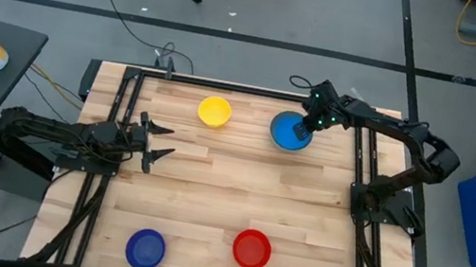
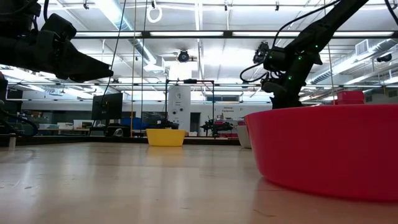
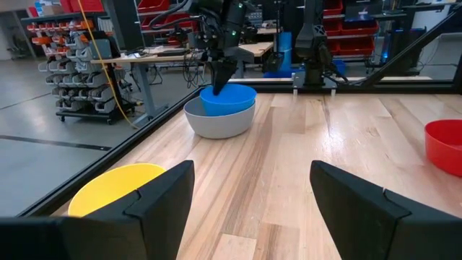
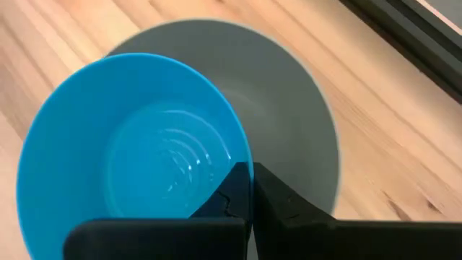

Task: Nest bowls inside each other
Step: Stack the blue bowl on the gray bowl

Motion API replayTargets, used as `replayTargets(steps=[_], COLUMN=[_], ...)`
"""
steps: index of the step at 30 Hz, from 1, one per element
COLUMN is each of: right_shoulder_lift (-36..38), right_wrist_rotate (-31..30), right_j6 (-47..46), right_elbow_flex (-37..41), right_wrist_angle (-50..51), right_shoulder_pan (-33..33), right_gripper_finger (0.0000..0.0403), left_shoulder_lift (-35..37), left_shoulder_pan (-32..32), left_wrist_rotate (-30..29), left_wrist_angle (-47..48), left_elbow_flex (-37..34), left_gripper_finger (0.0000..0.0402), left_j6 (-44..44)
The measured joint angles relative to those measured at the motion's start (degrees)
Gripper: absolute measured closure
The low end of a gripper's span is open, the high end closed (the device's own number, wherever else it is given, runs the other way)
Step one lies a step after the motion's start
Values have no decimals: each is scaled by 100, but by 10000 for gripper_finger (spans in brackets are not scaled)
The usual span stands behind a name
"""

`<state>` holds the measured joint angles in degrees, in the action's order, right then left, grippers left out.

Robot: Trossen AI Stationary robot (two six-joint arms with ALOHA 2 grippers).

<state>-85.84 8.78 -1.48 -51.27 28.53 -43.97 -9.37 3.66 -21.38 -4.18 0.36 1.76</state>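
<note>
Right claw (image 1: 307, 130): pressed together on the rim of the light blue round plastic bowl (image 1: 289, 131), one finger inside the rim and one outside, as the right wrist view showed (image 4: 249, 189).
Light blue bowl: pinched by the right claw and tilted, sitting partly inside the grey round plastic bowl (image 3: 216, 124), its rim raised above the grey rim on one side.
Grey bowl: directly beneath the right claw on the wooden plank surface (image 1: 210, 187), mostly covered by the light blue bowl in the high view.
Left claw (image 1: 158, 139): spread wide and holding nothing, hovering above the surface, well apart from the right claw.
Yellow round plastic bowl (image 1: 215, 111): alone on the surface, between the two claws and nearer the left one, just beside the grey bowl.
Red round plastic bowl (image 1: 251, 249): on the surface, well apart from both claws, at the edge opposite the right claw.
Dark blue round plastic bowl (image 1: 145, 248): on the surface near the red bowl, well apart from the left claw.
</note>
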Motion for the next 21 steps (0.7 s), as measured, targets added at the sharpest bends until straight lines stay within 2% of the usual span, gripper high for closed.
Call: replayTargets(steps=[12, 21], right_shoulder_lift=[-43, -605], right_wrist_rotate=[-111, -75], right_j6=[26, 38], right_elbow_flex=[0, 0], right_wrist_angle=[-78, -211], right_shoulder_pan=[-33, -32], right_gripper_finger=[402, 402], left_shoulder_lift=[0, 0], left_shoulder_pan=[1, 1], left_wrist_rotate=[0, 0], left_wrist_angle=[-1, -1], left_elbow_flex=[0, 0], left_gripper_finger=[116, 116], left_j6=[-1, -24])
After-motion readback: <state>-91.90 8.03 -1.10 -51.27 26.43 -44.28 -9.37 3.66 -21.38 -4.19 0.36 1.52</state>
